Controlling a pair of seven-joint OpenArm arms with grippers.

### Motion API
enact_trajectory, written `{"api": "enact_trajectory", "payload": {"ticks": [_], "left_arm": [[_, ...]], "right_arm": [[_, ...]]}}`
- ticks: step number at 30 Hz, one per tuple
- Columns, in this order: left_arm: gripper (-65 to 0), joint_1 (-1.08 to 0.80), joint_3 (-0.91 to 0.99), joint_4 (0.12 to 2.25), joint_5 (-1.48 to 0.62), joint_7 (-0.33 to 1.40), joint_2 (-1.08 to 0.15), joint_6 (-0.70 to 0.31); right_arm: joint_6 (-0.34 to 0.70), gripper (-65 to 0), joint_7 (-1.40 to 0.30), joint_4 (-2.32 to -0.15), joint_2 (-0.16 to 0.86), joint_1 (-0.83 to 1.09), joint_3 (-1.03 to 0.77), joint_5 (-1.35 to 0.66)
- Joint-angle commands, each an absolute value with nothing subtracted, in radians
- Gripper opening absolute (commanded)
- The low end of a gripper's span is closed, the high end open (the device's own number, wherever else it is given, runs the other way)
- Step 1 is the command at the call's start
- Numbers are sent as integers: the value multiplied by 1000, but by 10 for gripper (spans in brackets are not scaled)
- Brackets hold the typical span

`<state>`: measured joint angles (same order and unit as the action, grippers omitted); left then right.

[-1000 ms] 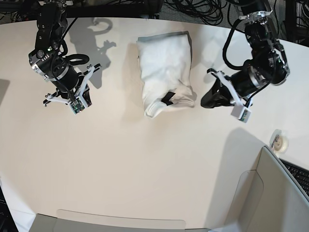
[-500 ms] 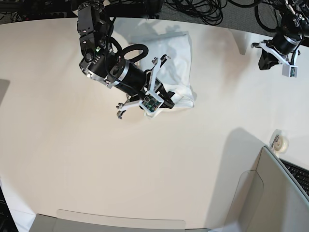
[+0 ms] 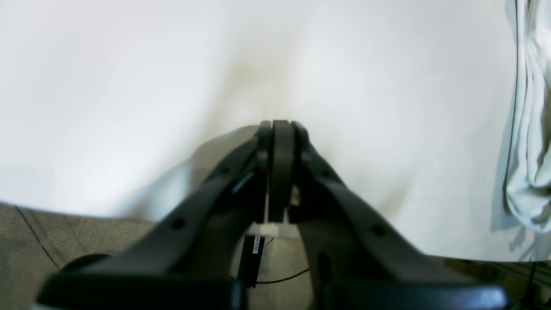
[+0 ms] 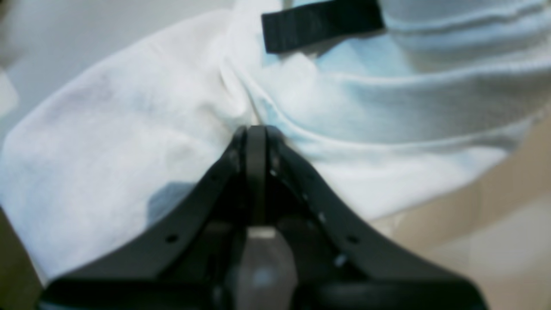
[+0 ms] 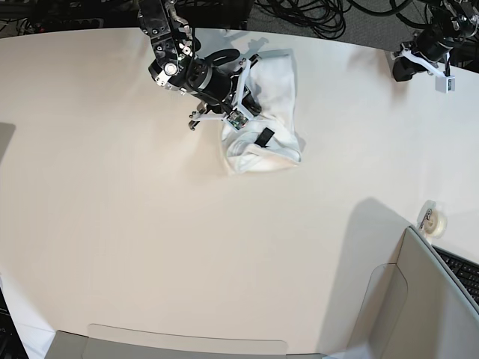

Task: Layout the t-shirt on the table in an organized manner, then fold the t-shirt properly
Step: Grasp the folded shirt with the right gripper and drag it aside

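A broad off-white table (image 5: 150, 247) with a curved far edge fills the base view, dark cables trailing behind it and a grey-beige panel (image 5: 426, 299) at the near right corner.

The right gripper (image 4: 257, 129) has its jaws pressed together, tips resting against or just above white cloth; whether a fold is pinched between them I cannot tell, since no fabric shows in the seam. In the base view this gripper (image 5: 243, 112) sits over the left side of the t-shirt (image 5: 269, 112), which lies as a compact folded bundle toward the far middle of the table, plain white side up, with a small black tag (image 5: 263, 137) showing near its front end (the same dark strip appears at the top of the right wrist view (image 4: 323, 23)).

The left gripper (image 3: 280, 129) is also closed, holding nothing, and hangs over bare table at the far right edge (image 5: 408, 67), well apart from the shirt; only a strip of white cloth (image 3: 527, 129) shows at the margin of its camera.

By my judgement the folding is mostly done: the bundle is narrow and layered, no print visible. Its near end looks lumpy and loose, so some tidying or a final tuck may remain.
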<state>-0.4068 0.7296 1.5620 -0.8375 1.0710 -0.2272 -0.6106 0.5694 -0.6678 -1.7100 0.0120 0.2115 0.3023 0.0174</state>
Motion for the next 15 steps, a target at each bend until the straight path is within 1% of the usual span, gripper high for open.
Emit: {"api": "enact_trajectory", "payload": {"ticks": [1, 4, 9, 15], "left_arm": [[-650, -415, 730, 1563, -792, 1104, -234, -601], [-650, -414, 702, 1563, -792, 1106, -232, -601], [-650, -417, 647, 1563, -792, 1104, -229, -601], [-650, -412, 618, 1563, -792, 1104, -208, -601]], "right_arm": [[567, -650, -742, -1733, 56, 236, 271, 67], [568, -650, -779, -1778, 166, 260, 203, 67], [573, -650, -792, -1781, 357, 292, 102, 64], [575, -650, -794, -1713, 572, 348, -4, 62]]}}
